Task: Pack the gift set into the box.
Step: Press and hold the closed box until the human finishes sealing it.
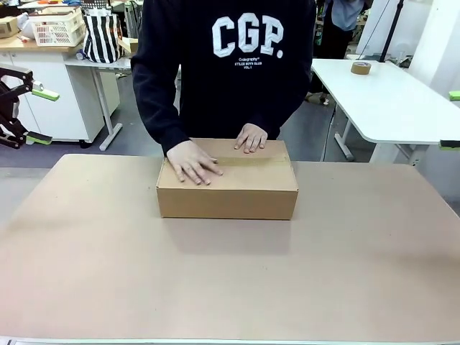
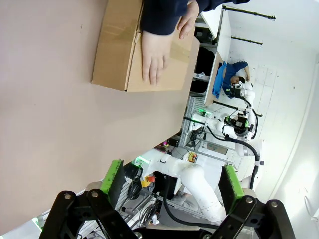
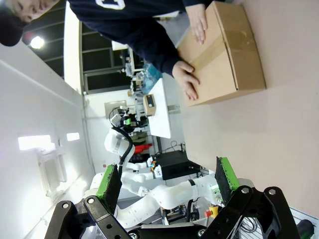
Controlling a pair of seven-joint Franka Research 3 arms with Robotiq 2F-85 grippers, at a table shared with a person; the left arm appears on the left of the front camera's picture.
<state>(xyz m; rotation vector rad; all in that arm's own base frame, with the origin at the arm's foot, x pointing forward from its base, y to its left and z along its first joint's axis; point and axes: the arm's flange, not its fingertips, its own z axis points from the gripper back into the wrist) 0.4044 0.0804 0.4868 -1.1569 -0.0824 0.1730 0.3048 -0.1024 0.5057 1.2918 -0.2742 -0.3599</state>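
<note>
Box (image 1: pixel 237 195) flaps shut, inside hidden; left claw (image 1: pixel 42 115) cut by edge.

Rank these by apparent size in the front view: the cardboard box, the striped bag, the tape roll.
Largest: box.
Then: striped bag, though it stands farther from the camera.
Smallest: tape roll, also far off.

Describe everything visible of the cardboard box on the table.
The box is a plain brown corrugated carton, rectangular, flaps shut, a glossier strip along the top seam. It sits flat on the tan table, toward the far side, long face to the front camera. One hand of the person lies flat on its top; the other hand rests at its far edge.
</note>
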